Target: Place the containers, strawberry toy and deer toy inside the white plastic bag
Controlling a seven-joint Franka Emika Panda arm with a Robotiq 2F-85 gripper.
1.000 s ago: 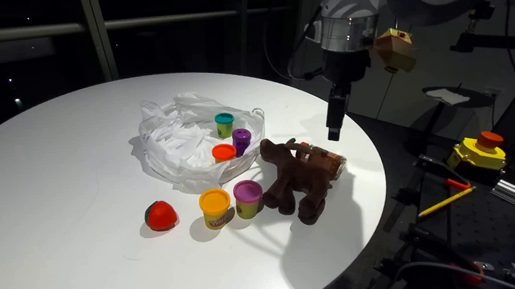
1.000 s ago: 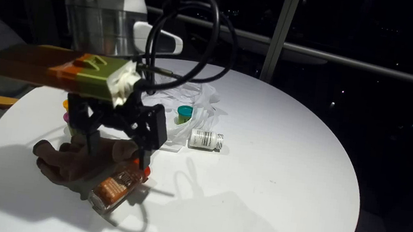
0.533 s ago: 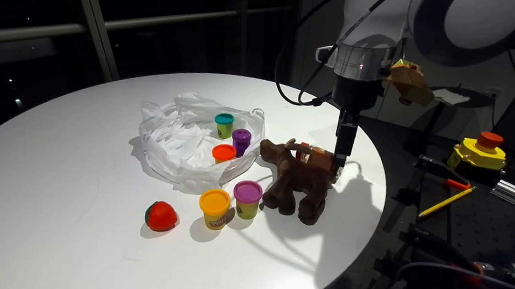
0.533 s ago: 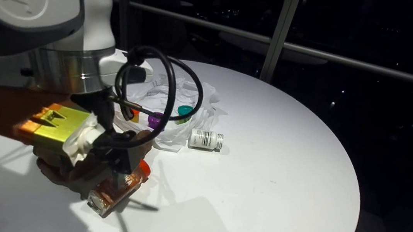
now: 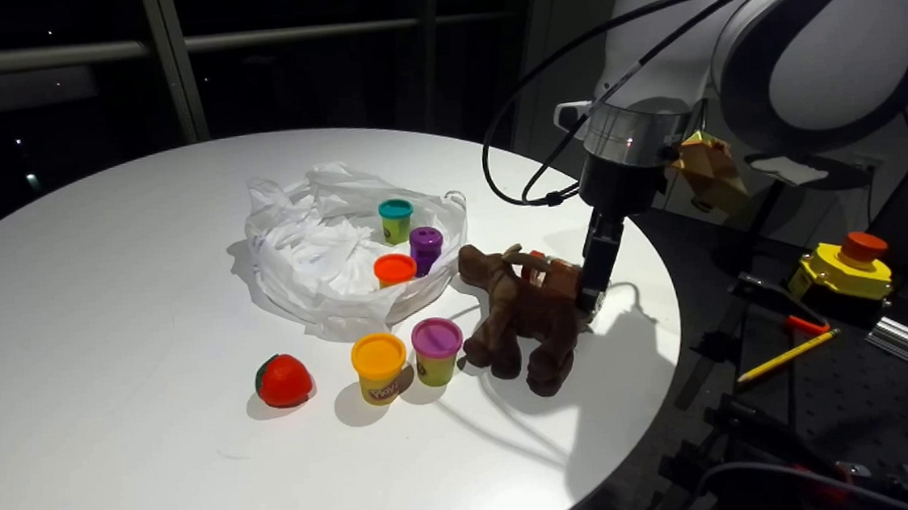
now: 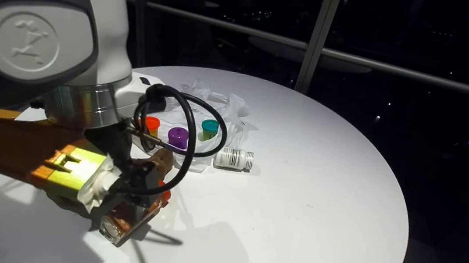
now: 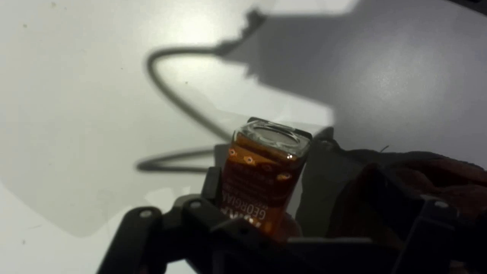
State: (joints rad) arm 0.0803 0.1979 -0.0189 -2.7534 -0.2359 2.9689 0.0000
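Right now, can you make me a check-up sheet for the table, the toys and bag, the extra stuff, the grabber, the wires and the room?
Surface: white round table, with a dark shadow across it.
Job's things: inside the white plastic bag, teal-lidded tub, purple tub and red-orange-lidded tub; outside, yellow-orange tub, magenta-lidded tub, strawberry toy and deer toy.
Clutter: amber bottle and white bottle, both lying on their sides.
Gripper: open, low, the amber bottle seemingly between its jaws; touching, cannot tell.
Cables: black cable looped beside the robot arm.
Surroundings: dark windows; red button on a yellow box; yellow pencil.
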